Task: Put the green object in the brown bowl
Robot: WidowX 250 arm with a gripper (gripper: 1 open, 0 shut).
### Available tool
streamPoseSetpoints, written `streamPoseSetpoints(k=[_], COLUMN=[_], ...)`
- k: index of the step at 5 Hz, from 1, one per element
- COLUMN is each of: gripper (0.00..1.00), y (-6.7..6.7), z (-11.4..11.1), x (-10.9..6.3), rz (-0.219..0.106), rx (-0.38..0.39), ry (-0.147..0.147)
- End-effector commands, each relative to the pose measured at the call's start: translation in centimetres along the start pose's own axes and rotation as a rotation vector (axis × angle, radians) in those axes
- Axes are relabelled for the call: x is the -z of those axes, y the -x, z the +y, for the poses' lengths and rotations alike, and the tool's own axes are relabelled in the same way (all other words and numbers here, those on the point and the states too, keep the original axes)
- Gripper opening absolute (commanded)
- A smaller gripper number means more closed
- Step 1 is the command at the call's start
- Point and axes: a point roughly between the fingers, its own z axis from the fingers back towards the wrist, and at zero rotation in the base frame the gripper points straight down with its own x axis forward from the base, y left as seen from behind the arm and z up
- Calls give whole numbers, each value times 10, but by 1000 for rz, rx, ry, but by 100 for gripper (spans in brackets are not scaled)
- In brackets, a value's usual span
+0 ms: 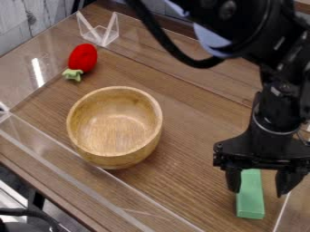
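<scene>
The green object [252,197] is a flat light-green block lying on the wooden table at the lower right. My gripper [263,178] points down right above its far end, open, with one dark finger on each side of the block. I cannot tell whether the fingers touch it. The brown bowl [114,125] is a thick-walled wooden bowl standing empty at the centre left, well apart from the block.
A red strawberry toy with green leaves [80,61] lies at the back left. A clear plastic stand [98,30] sits behind it. A transparent wall [72,178] runs along the table's front edge. The black arm [242,36] fills the upper right.
</scene>
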Motion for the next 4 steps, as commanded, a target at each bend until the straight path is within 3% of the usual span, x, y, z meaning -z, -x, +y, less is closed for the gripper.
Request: streamPoseSetpoints(k=[1, 3, 4], gripper=[100, 100, 100], y=[-7, -12, -8], z=[-14, -2, -3], x=[-10, -5, -9], rz=[-47, -81, -87], rx=[-5, -92, -47], ry=[31, 7, 4])
